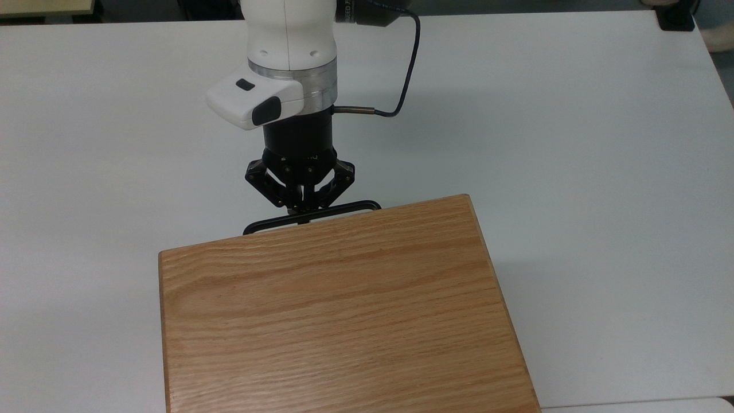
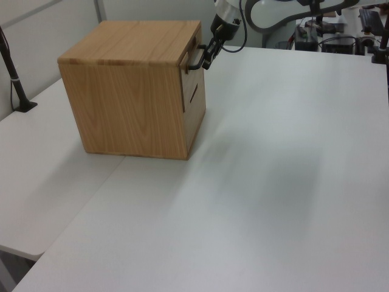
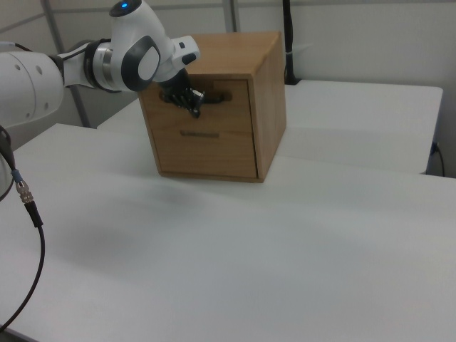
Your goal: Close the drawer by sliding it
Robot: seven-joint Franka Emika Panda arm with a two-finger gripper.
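The drawer (image 3: 229, 112) sits pushed in, its front panel flush with the oak cabinet (image 1: 344, 310). In the top view the cabinet top hides the drawer box, and its thin black bar handle (image 1: 350, 207) sticks out past the far edge. My gripper (image 1: 302, 211) points at the cabinet front with its fingers shut, empty, at the middle of that handle. The left view shows the gripper (image 2: 205, 61) at the handle (image 2: 194, 58) on the upper part of the front. In the right view the gripper (image 3: 194, 106) meets the handle (image 3: 217, 95) the same way.
The cabinet stands on a white table (image 1: 573, 143). Below the drawer is a second front panel with a dark slot (image 3: 199, 134). A black cable (image 1: 410, 63) loops from my wrist. A black post (image 2: 13, 79) stands at the left view's left edge.
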